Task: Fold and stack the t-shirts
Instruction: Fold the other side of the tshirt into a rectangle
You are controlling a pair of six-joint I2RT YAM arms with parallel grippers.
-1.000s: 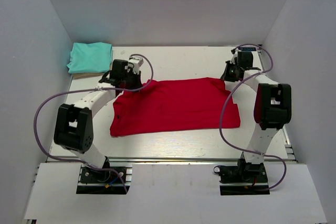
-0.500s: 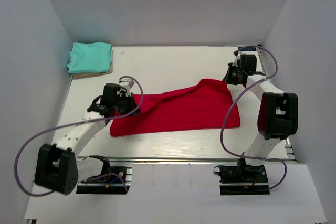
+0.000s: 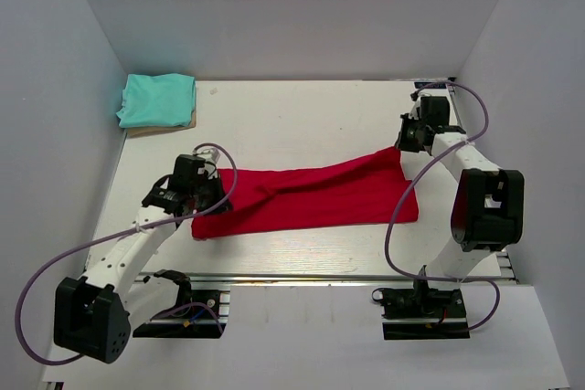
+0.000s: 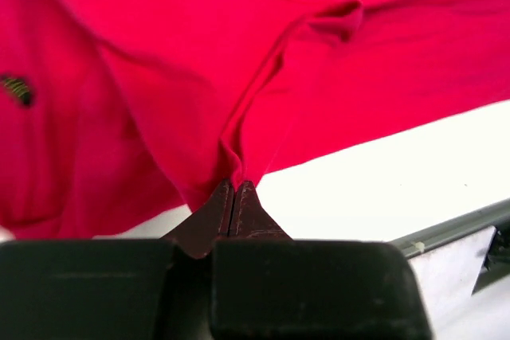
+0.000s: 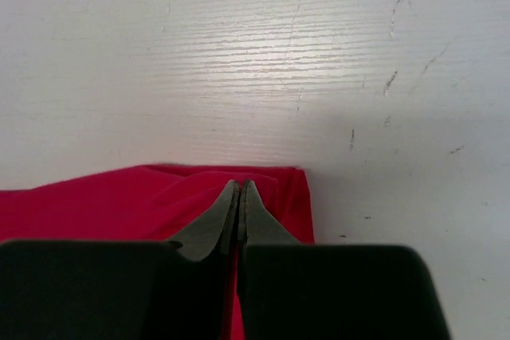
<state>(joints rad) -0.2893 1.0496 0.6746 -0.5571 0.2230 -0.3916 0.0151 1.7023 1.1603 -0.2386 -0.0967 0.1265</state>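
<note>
The red t-shirt [image 3: 311,198] lies across the middle of the table, its far edge lifted and pulled toward the near side. My left gripper [image 3: 208,196] is shut on the shirt's left far corner, which shows as a pinched fold of red cloth [image 4: 239,117] in the left wrist view. My right gripper [image 3: 402,146] is shut on the shirt's right far corner [image 5: 263,189]. The light teal t-shirt [image 3: 157,100] lies folded in a neat rectangle at the far left corner.
The white table [image 3: 302,116] is boxed in by white walls at the left, back and right. A metal rail [image 3: 302,276] runs along the near edge. The arms' purple cables loop beside both arms.
Both grippers have drawn the red shirt's far edge toward the near side, the left one much farther. The shirt has gone from a flat spread to a narrower, half-folded band.
</note>
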